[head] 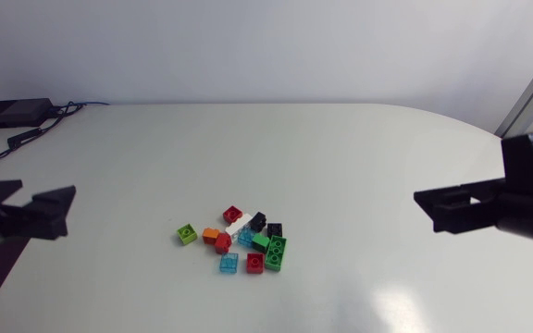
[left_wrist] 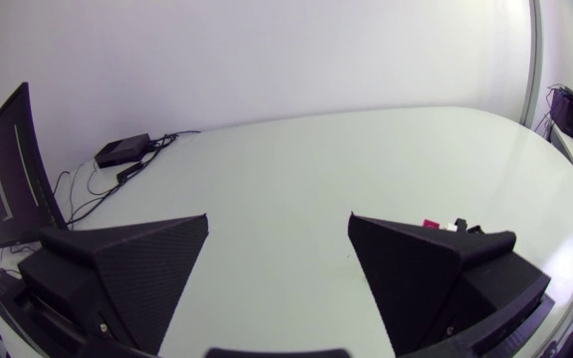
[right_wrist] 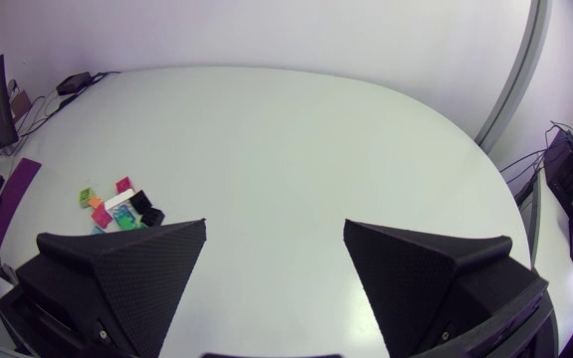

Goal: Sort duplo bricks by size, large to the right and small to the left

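Left gripper (left_wrist: pixel 279 216): fingers apart, empty, at left edge of white table (head: pixel 340 157). Centre-near: tight unsorted cluster of plastic duplo bricks (head: pixel 246 237) in red, orange, translucent blue, white, black. Small lime square brick (head: pixel 187 234) just left; long green brick (head: pixel 276 252) at right. Right gripper (right_wrist: pixel 275 222): fingers apart, empty, far right.

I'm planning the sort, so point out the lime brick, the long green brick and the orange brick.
lime brick (head: pixel 187 234), head view, its top face.
long green brick (head: pixel 276 252), head view, middle of its top.
orange brick (head: pixel 211 234), head view, its top face.
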